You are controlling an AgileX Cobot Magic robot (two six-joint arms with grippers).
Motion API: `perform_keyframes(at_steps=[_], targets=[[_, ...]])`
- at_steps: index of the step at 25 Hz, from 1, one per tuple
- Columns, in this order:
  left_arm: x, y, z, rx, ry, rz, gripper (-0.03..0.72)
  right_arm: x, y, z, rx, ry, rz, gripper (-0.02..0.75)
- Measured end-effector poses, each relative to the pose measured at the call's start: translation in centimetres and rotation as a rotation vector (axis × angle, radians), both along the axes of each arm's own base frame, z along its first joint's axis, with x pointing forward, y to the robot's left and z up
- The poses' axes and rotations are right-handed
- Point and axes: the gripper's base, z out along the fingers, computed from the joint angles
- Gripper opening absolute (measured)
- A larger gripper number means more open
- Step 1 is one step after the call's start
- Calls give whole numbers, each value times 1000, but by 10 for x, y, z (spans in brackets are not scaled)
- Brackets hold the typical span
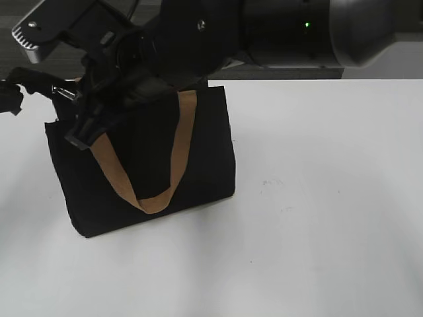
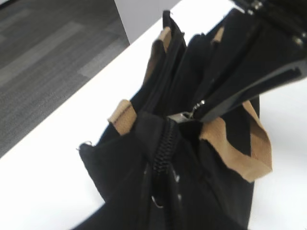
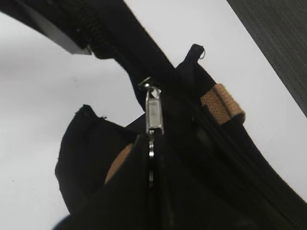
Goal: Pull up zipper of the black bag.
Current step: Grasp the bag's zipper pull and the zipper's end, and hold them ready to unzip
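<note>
The black bag (image 1: pixel 145 165) stands on the white table with a tan handle (image 1: pixel 178 152) hanging down its front. My left gripper (image 1: pixel 12 98) is at the bag's left end and is shut on the fabric there (image 2: pixel 160 191), beside the zipper (image 2: pixel 163 148). My right arm reaches across the bag's top. Its gripper (image 1: pixel 69 96) is shut on the silvery zipper pull (image 3: pixel 153 112), with the jaws (image 3: pixel 152 163) pinched on the tab. The pull also shows in the left wrist view (image 2: pixel 189 114), near the left end. The bag's mouth gapes open behind the pull.
The white table (image 1: pixel 317 198) stretches to the right of the bag. Its far edge (image 1: pixel 317 80) meets a dark grey floor (image 2: pixel 43 57). My right arm's bulky body (image 1: pixel 264 33) covers the top of the exterior view.
</note>
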Motion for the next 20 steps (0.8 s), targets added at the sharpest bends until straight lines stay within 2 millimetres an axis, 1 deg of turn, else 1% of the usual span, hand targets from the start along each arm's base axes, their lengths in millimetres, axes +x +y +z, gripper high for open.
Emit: perform_keyframes(at_steps=[7,15,20], targets=[[-6,6,5,51,16,87,29,1,-1,0,-31,-35,20,-1],[-11,14,-6,176,114,113,29,1,-1,0,-41,-50,30,-1],[-10,16,-6,190,110,146,29,10,-9,0,-41,-49,4,-1]])
